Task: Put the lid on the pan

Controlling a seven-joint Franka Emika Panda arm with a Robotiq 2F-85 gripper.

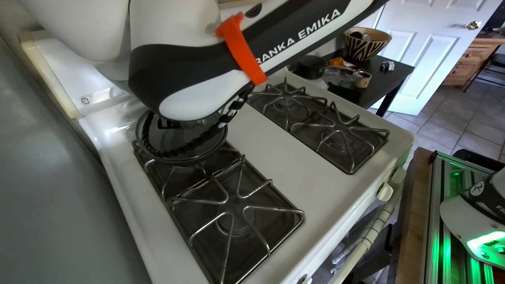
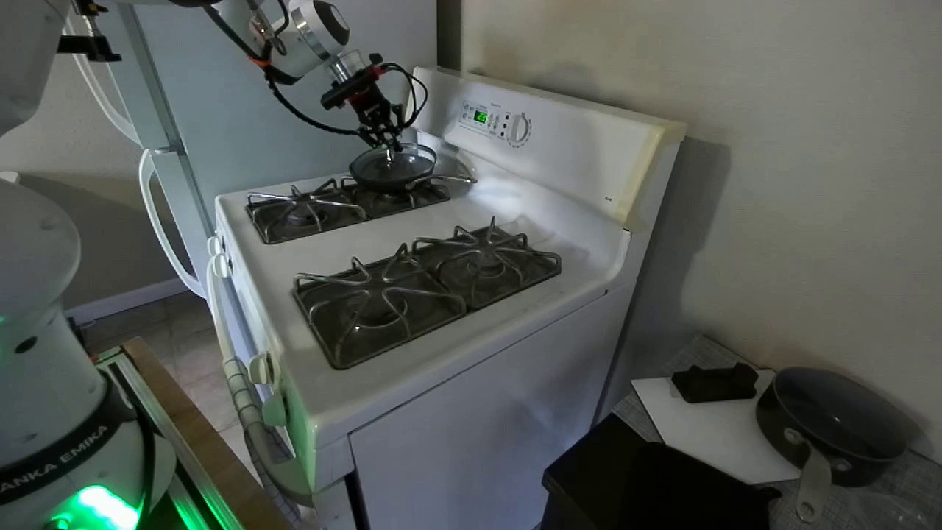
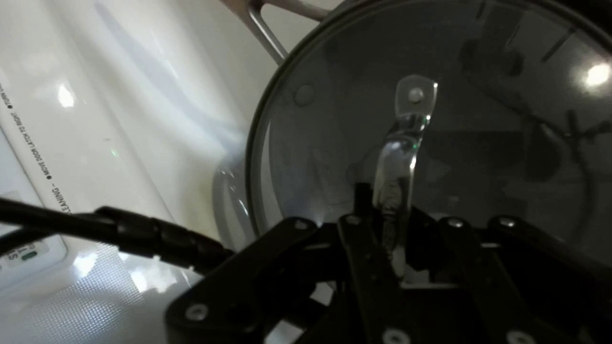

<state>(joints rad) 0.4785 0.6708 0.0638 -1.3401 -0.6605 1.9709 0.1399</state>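
The clear glass lid [image 2: 375, 163] lies over the dark pan [image 2: 383, 184] on the far back burner; it also shows in the wrist view [image 3: 325, 143]. The lid seems slightly tilted; I cannot tell whether its rim is fully seated. The pan's handle [image 2: 450, 178] sticks out sideways near the stove's back panel and also shows in the wrist view [image 3: 265, 38]. My gripper [image 2: 391, 146] is above the lid's middle. In the wrist view its fingers [image 3: 392, 212] close on both sides of the lid's clear strap-like handle [image 3: 404, 148]. In an exterior view the arm hides much of the lid [image 1: 185, 138].
The stove's back panel [image 2: 544, 132] rises close behind the pan. A fridge [image 2: 294, 110] stands beside that burner. Raised metal grates [image 1: 236, 213] cover the burners. A dark saucepan [image 2: 831, 427] stands on a side table. A cable [image 3: 158, 234] runs beside my gripper.
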